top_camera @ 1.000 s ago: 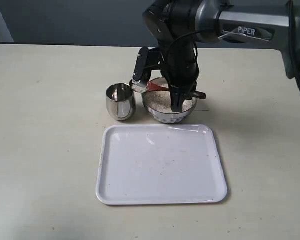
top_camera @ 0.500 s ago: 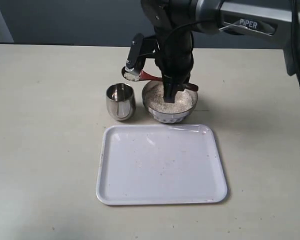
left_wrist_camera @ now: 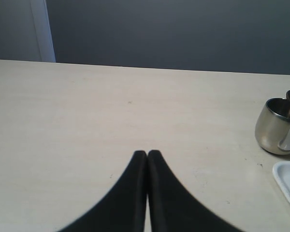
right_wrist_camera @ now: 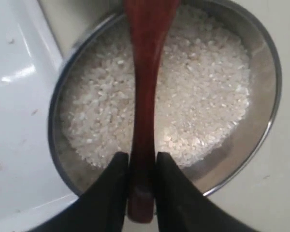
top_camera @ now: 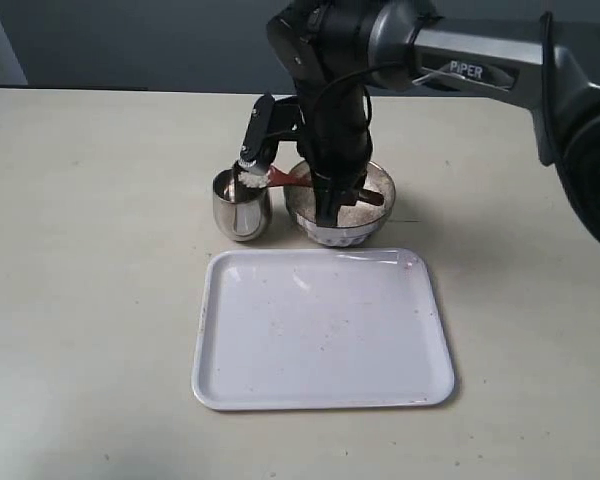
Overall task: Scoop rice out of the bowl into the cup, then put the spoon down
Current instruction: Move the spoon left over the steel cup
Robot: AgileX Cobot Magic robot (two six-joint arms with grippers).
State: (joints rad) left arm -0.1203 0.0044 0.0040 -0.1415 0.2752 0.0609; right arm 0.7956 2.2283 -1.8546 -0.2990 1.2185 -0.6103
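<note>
My right gripper [right_wrist_camera: 141, 159] is shut on the handle of the dark red wooden spoon [right_wrist_camera: 145, 87] and hangs over the steel bowl [right_wrist_camera: 269, 116], which is full of white rice [right_wrist_camera: 203, 82]. In the exterior view the spoon's scoop [top_camera: 251, 178], heaped with rice, sits tilted right over the mouth of the steel cup [top_camera: 242, 210], just left of the bowl [top_camera: 348, 235]. My left gripper [left_wrist_camera: 147, 153] is shut on nothing and hovers over bare table. The cup [left_wrist_camera: 278, 128] stands well off from it.
A white tray [top_camera: 322, 380] lies on the table just in front of the cup and bowl; its corner [left_wrist_camera: 289, 176] shows in the left wrist view and its edge [right_wrist_camera: 14, 96] in the right wrist view. The beige table [top_camera: 90, 250] spreads all round.
The right gripper lifted the spoon out of the bowl with rice on it, carried it left, then lowered the scoop onto the cup's mouth.
</note>
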